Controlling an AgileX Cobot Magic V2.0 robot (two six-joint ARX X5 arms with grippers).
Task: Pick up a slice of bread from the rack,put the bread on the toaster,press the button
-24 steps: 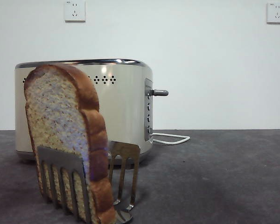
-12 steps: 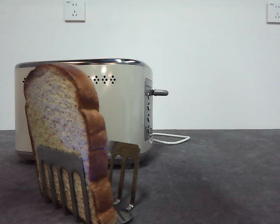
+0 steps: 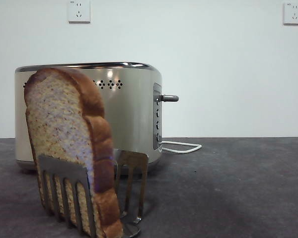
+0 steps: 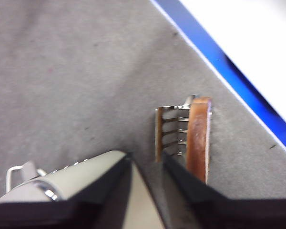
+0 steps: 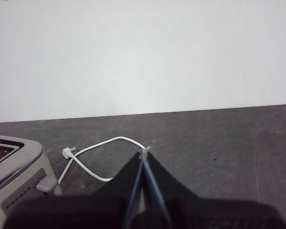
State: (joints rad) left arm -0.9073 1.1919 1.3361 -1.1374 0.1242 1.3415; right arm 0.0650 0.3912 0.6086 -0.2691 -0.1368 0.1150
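Observation:
The slice of bread (image 3: pixel 59 129) stands upright in the steel rack (image 3: pixel 131 163) at the near left, in front of the cream toaster (image 3: pixel 129 114). The grey lever button (image 3: pixel 170 98) sticks out of the toaster's end panel. No arm shows in the front view. In the left wrist view my left gripper (image 4: pixel 145 157) is open and empty above the table, with the bread (image 4: pixel 199 138) and rack (image 4: pixel 169 129) just beyond its jaws and the toaster (image 4: pixel 81 176) beside them. My right gripper (image 5: pixel 144 153) is shut and empty, off to the side of the toaster (image 5: pixel 14 167) and its button (image 5: pixel 46 185).
The white cord (image 3: pixel 181 146) loops on the table behind the toaster's button end; it also shows in the right wrist view (image 5: pixel 95 157). Two wall sockets (image 3: pixel 79 11) sit high on the white wall. A blue table edge (image 4: pixel 219 57) runs near the rack.

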